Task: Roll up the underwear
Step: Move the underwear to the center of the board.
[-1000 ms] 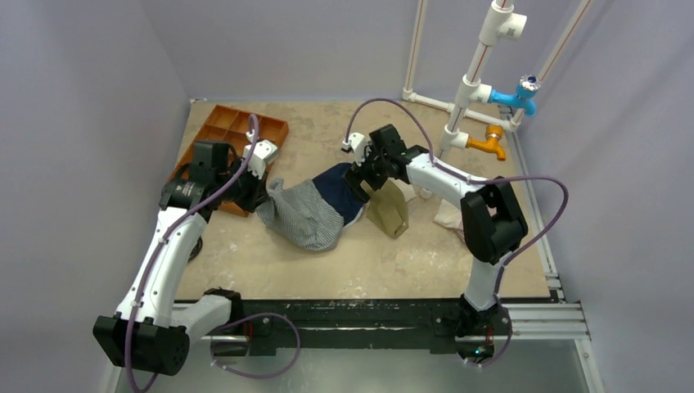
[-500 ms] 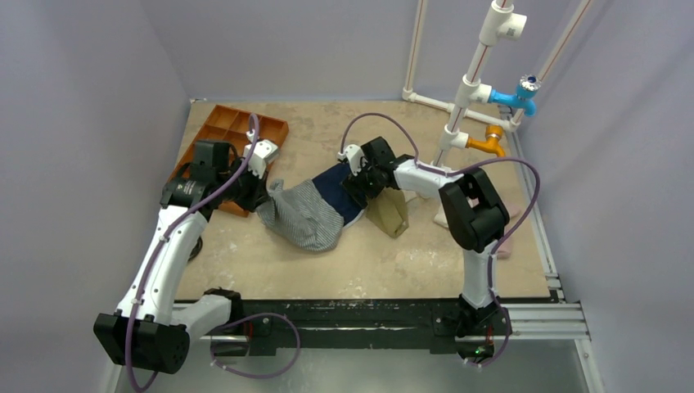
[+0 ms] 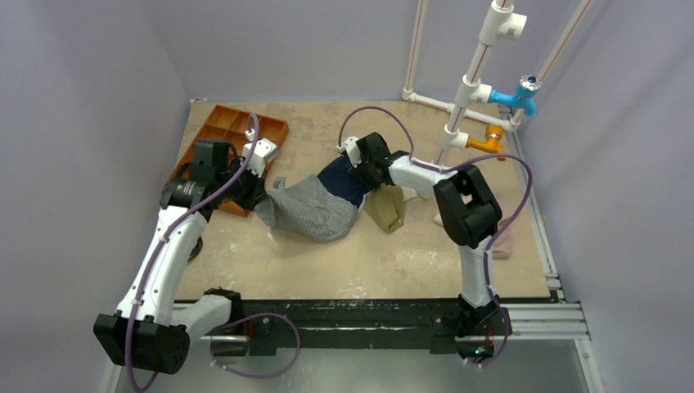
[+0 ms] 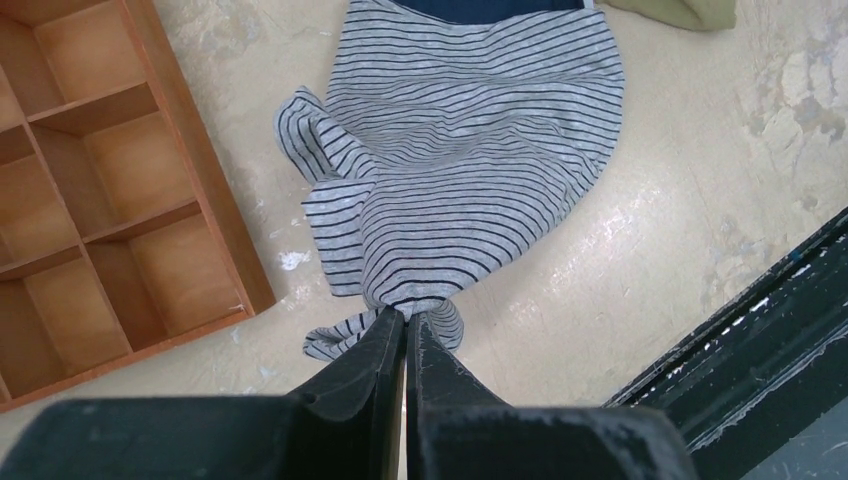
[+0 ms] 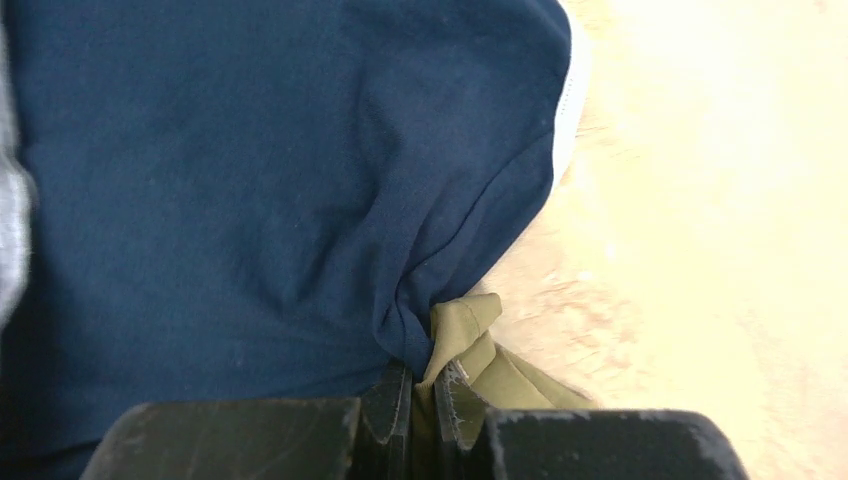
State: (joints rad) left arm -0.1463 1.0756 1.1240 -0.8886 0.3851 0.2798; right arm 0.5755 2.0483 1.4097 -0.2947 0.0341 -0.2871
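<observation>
The underwear (image 3: 315, 211), grey-and-white striped cloth, lies crumpled at the table's middle and fills the left wrist view (image 4: 460, 170). My left gripper (image 3: 264, 195) (image 4: 405, 318) is shut on its bunched left corner. A plain navy garment (image 3: 342, 178) (image 5: 250, 170) lies against the underwear's far right end. An olive-tan garment (image 3: 389, 209) (image 5: 470, 335) lies right of the navy one. My right gripper (image 3: 372, 174) (image 5: 428, 375) is shut where these two meet, with folds of both the navy and the olive cloth pinched between its jaws.
A wooden compartment tray (image 3: 233, 131) (image 4: 90, 200) sits at the back left, close to my left gripper. White pipes with a blue tap (image 3: 517, 97) and an orange tap (image 3: 491, 144) stand at the back right. A pale cloth (image 3: 499, 243) lies by the right edge.
My right gripper has gone from open to shut on the navy and olive cloth, moving down close to the table. The striped cloth has shifted a little right and back. The left arm has held still.
</observation>
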